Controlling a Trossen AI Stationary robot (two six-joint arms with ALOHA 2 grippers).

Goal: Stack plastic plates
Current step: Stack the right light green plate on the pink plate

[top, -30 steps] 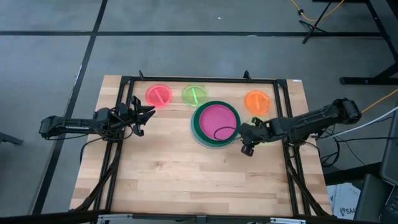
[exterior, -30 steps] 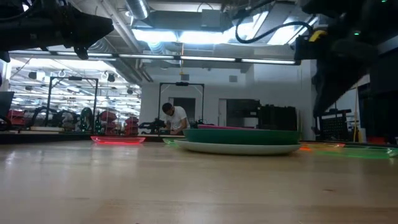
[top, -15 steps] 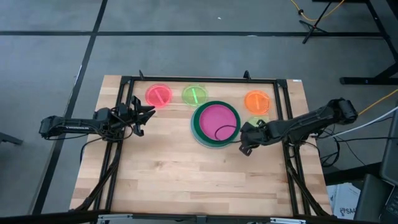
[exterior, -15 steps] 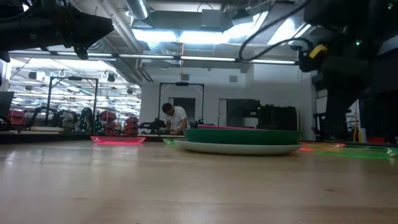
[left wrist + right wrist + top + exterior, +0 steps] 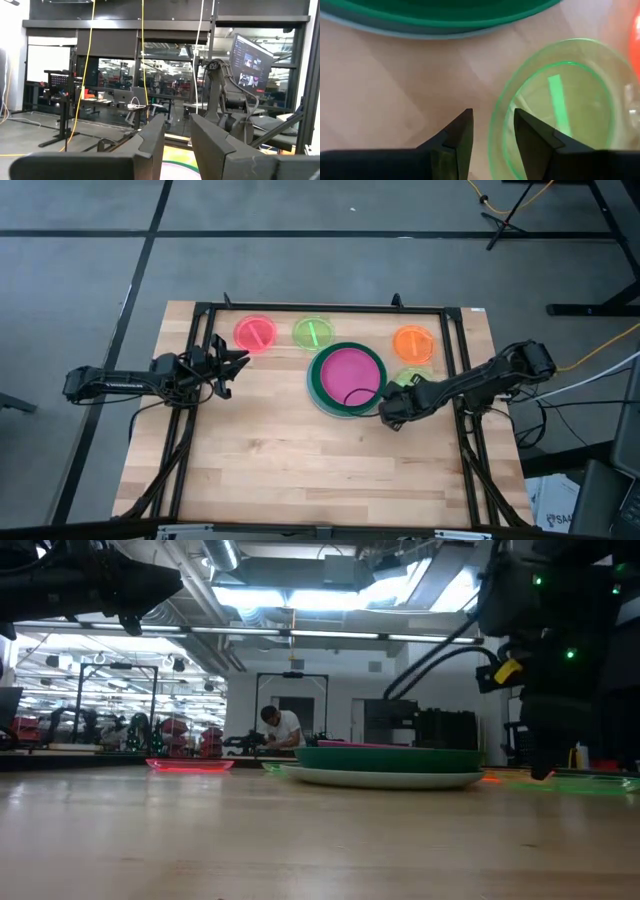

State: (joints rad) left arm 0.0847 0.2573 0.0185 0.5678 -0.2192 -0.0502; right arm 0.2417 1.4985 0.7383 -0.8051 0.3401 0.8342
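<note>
A stack of large plates [image 5: 347, 380] lies mid-table: magenta on top, dark green under it, light blue at the bottom. No peach plate shows. Small pink-red [image 5: 255, 333], neon green [image 5: 313, 332] and orange [image 5: 413, 342] plates lie flat along the far edge. A second neon green plate [image 5: 411, 378] lies right of the stack. My right gripper [image 5: 388, 412] is open and low over the table. In the right wrist view [image 5: 492, 122] one finger is inside this plate's rim and one outside. My left gripper [image 5: 232, 365] is open and empty, raised at the left. My right gripper's fingers point down astride the rim [image 5: 496, 116] of the second neon green plate, on the side nearest the stack. One finger [image 5: 532, 131] is over the plate's inside and one [image 5: 460, 131] over the bare wood. I cannot tell whether either touches the rim. The plate lies flat on the table.
A black frame [image 5: 320, 308] borders the wooden table top. The stack's edge [image 5: 445, 25] lies close beyond my right gripper's fingers. Bare wood [image 5: 300, 460] fills the near half of the table. A person [image 5: 283, 728] shows far off in the room behind.
My right gripper has come down toward the table and slightly toward its left edge, beside the second neon green plate, which now shows more fully in the high view. The plates have stayed where they were.
</note>
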